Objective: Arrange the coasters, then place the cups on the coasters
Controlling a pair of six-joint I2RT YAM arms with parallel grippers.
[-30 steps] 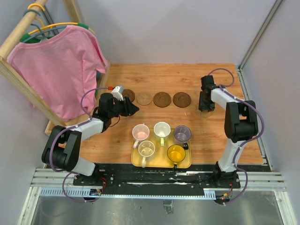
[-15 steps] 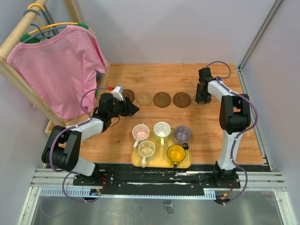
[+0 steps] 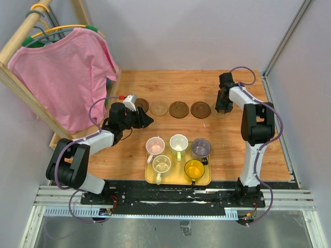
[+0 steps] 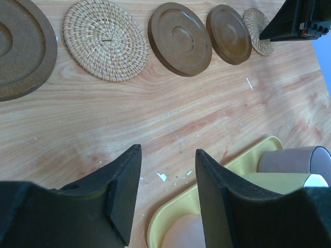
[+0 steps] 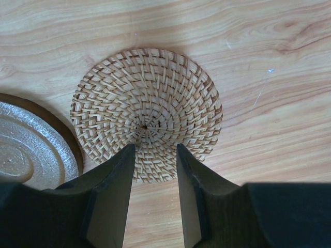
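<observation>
Right hand (image 5: 154,151) shifted over woven coaster (image 5: 146,98), released; left hand (image 4: 168,155) released; tray (image 3: 177,179) holds five cups (image 3: 178,142).

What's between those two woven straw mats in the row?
A dark brown round wooden coaster and a second one like it, side by side; the left wrist view shows them.

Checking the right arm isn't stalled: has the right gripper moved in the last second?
Yes. The right gripper moved away from the yellow tray, toward the far edge of the table.
</observation>
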